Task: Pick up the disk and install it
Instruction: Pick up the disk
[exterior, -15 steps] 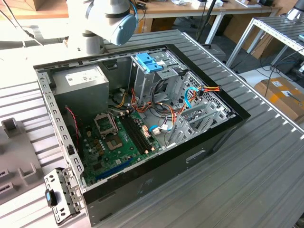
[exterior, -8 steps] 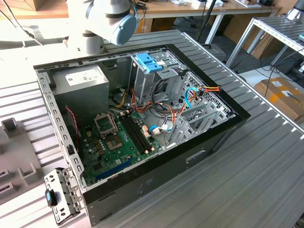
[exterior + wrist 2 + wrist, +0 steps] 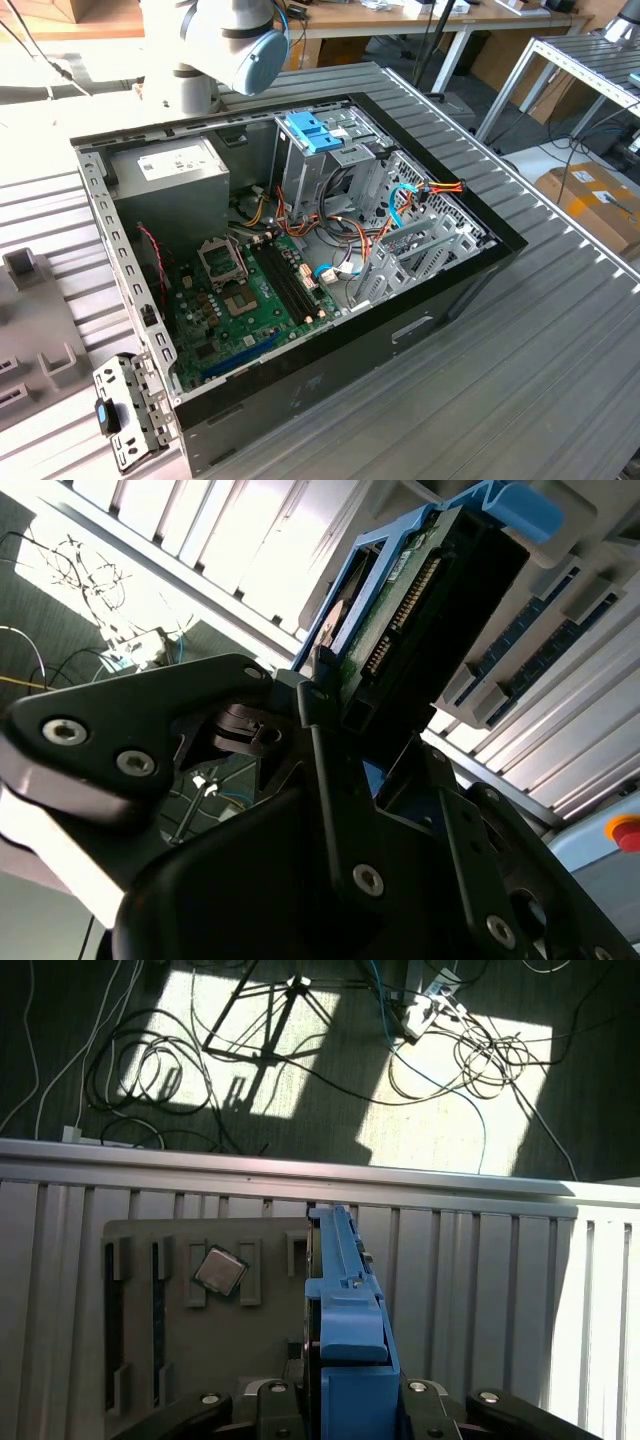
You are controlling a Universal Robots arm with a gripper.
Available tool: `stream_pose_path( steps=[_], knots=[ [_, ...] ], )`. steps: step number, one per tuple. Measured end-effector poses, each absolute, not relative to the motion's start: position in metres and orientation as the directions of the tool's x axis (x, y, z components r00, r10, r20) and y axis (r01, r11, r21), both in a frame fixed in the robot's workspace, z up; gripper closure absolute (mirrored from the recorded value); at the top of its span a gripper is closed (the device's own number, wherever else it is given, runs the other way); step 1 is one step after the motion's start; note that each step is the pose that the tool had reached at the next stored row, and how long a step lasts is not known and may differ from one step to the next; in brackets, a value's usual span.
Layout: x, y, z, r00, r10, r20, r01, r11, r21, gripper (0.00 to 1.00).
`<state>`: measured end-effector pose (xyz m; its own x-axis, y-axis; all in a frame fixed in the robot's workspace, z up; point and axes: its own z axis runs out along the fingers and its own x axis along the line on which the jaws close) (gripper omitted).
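Note:
My gripper (image 3: 335, 725) is shut on the disk (image 3: 430, 600), a dark flat drive in bright blue rails whose connector edge faces the camera in the second wrist view. In the first wrist view the disk (image 3: 345, 1310) stands on edge between the black fingers (image 3: 270, 1392), over a grey holder plate (image 3: 140, 1340). I cannot tell whether it touches the plate. The open computer case (image 3: 470, 265) lies on the ribbed table in the exterior view, with its metal drive cage (image 3: 330, 165) at the back.
A blue plastic bracket (image 3: 315, 130) sits on top of the drive cage. Inside the case are a grey power supply (image 3: 170, 175), a green motherboard (image 3: 250, 300) and loose cables (image 3: 400, 205). A processor chip (image 3: 218, 1271) rests on the holder plate. The arm's base (image 3: 185, 85) stands behind the case.

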<state>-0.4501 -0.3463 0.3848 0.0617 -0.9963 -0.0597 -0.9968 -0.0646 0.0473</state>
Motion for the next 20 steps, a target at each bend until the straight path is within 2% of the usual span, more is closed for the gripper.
stream_pose_path(
  steps=[20],
  knots=[
    [-0.45,-0.346,0.401,0.062,-0.996,-0.06,-0.997,-0.065,0.047,0.63]
  ],
)
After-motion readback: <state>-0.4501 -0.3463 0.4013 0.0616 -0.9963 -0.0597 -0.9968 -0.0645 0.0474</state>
